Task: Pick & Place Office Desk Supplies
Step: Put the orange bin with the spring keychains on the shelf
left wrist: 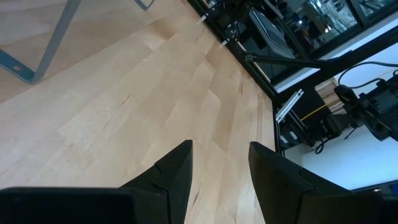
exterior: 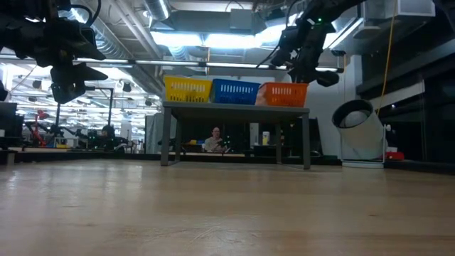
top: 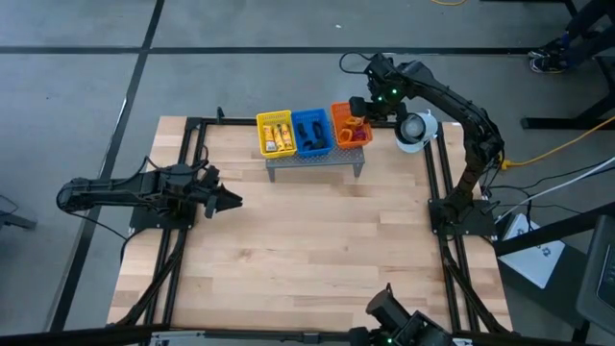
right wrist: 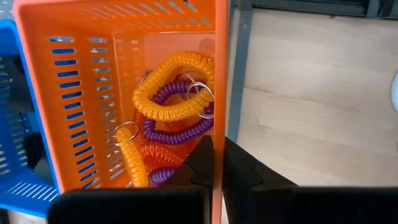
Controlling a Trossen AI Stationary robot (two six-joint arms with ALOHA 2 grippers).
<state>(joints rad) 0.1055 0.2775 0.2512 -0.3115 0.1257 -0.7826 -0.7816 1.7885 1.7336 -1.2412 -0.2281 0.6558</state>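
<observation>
- Right gripper (top: 357,113) hangs over the orange tray (top: 338,115), at its outer edge; in the right wrist view its fingers (right wrist: 239,168) sit close together around the tray wall (right wrist: 219,93), gripping it.
- Coiled loops (right wrist: 174,106) lie piled inside the orange tray: yellow on top, purple (right wrist: 180,134) under it, orange (right wrist: 134,162) lower down, metal rings attached.
- Blue tray (top: 311,131) next to it holds small black clips (top: 309,130); yellow tray (top: 276,133) holds yellow-and-white packets (top: 278,135).
- All three trays sit side by side on the grey metal stand (top: 315,163) at the table's (top: 317,250) far edge.
- Left gripper (top: 223,200) idles over the table's left side, well apart from the trays, fingers (left wrist: 177,171) parted a little, empty.
- White round object (top: 415,130) sits just beside the right arm.
- Person visible in the background under the stand, low view (exterior: 212,141).
</observation>
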